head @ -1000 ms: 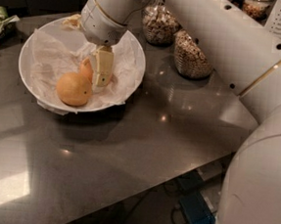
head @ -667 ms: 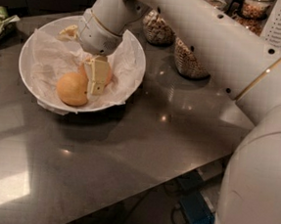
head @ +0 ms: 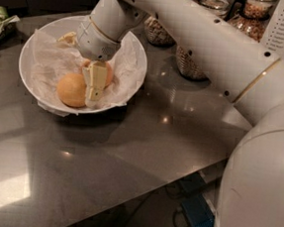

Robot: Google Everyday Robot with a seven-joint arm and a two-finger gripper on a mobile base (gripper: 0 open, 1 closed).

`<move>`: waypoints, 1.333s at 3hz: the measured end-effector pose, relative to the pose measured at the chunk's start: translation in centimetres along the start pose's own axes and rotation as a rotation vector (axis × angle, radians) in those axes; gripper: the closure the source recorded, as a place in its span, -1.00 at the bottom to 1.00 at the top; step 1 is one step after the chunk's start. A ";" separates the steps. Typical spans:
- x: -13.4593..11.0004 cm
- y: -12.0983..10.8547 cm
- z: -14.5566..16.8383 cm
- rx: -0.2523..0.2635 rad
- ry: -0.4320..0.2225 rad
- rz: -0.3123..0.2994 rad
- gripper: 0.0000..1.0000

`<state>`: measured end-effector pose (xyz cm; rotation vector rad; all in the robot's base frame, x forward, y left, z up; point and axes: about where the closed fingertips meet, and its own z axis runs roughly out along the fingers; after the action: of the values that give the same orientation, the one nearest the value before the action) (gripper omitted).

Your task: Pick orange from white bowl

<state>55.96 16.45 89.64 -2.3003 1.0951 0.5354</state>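
Arm [head: 208, 39] extended, wrist [head: 103, 30] bent down, claw [head: 95, 84] hanging upper-left in view.

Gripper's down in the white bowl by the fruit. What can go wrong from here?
1. The gripper sits between the orange and a redder fruit, so it may take the wrong one.
2. The orange is round and could roll away if nudged.
3. The crumpled paper lining the white bowl could snag and lift with it.
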 end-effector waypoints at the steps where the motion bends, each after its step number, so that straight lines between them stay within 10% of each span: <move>1: 0.3 0.6 0.6 -0.005 -0.011 0.016 -0.78; 2: 0.6 0.9 1.2 -0.010 -0.022 0.021 -0.50; 4: 0.7 1.0 2.1 -0.030 -0.031 0.023 -0.60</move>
<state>55.32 16.80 87.38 -2.3001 1.1065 0.5987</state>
